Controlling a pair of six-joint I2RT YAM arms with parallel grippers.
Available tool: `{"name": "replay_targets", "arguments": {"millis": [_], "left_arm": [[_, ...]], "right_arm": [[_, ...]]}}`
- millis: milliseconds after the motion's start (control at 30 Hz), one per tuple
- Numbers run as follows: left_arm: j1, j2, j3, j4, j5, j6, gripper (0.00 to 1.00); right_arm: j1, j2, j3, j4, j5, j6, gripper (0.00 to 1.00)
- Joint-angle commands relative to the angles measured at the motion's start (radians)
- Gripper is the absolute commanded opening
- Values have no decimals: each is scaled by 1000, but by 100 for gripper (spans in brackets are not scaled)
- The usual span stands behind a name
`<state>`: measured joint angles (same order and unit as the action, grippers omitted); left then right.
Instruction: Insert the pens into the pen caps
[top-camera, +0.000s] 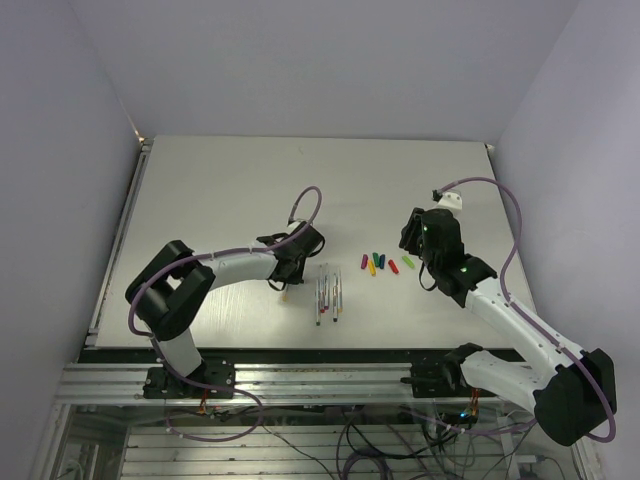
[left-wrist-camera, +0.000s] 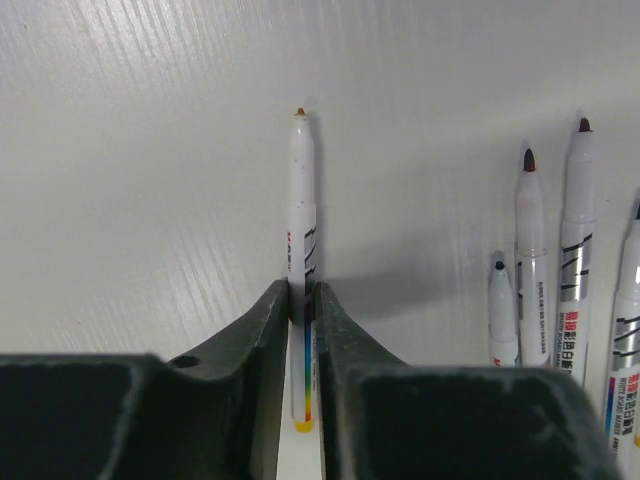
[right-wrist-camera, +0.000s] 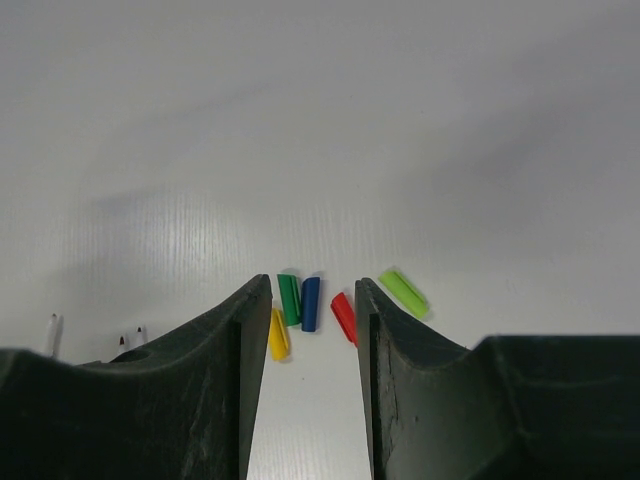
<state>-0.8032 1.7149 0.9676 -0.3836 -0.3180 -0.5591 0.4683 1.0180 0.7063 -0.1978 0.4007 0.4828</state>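
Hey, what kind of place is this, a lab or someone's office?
Probably a robotics lab test cell: left arm and right arm bolted to an aluminium rail, a white table boxed in by plain walls, loose cables underneath.

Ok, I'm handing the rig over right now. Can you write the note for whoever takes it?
Left pincer: closed on one pen, which lies on the table left of the other pens.
Right pincer: open, empty, hovering by the caps.
Caps: loose in a cluster right of the pens, none on a pen.
Done: nothing capped yet.
Left: cap every pen.
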Motion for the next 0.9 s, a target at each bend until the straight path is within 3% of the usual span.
{"name": "replay_targets", "arguments": {"millis": [0,67,233,500,867], "left_arm": [[-8,33,-9,-50,50,-6,21],[-8,41,-18,-44,70,-8,22],[-8,69,-30,-39,116,-10,7],[-8,14,-33,0,126,20,7],[-7,-111,62,-35,99,66,7]], "right_arm": [[7,-14,-6,11,19,13,39],[6,-18,-7,8,21,16,39],[6,-19,-9,-2,25,13,39],[7,57,-13,-33,-10,-3,36],[20,184,-28,-17,-162,-74,21]]}}
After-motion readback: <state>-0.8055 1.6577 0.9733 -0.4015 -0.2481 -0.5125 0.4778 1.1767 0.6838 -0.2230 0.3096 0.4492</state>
